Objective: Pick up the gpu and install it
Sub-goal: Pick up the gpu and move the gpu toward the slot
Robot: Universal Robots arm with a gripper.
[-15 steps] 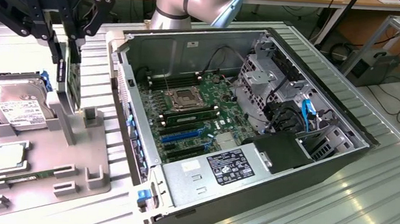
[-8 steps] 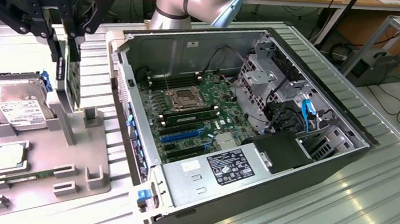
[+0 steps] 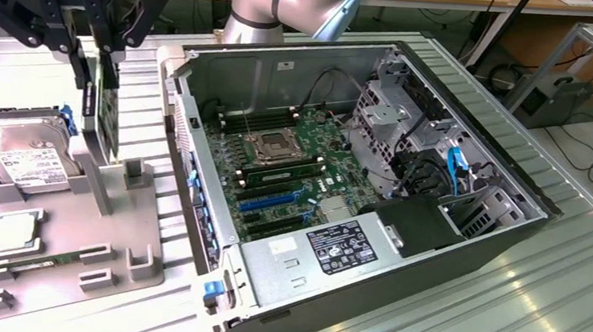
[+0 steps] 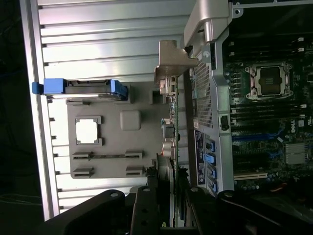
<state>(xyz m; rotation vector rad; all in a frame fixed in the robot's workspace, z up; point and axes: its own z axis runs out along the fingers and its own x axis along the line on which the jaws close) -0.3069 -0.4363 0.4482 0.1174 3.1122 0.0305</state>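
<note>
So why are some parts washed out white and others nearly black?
Exterior view: light glares off the ribbed metal table and bleaches the grey tray, while the inside of the computer case is evenly lit. Wrist view: the table and the square chip in the tray blow out white, and the claw is a dark silhouette.

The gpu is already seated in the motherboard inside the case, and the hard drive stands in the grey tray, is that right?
No. The gpu is not in the case: the exterior view shows it on edge over the grey tray, the gripper closed on its top edge. The hard drive does stand in that tray.
</note>
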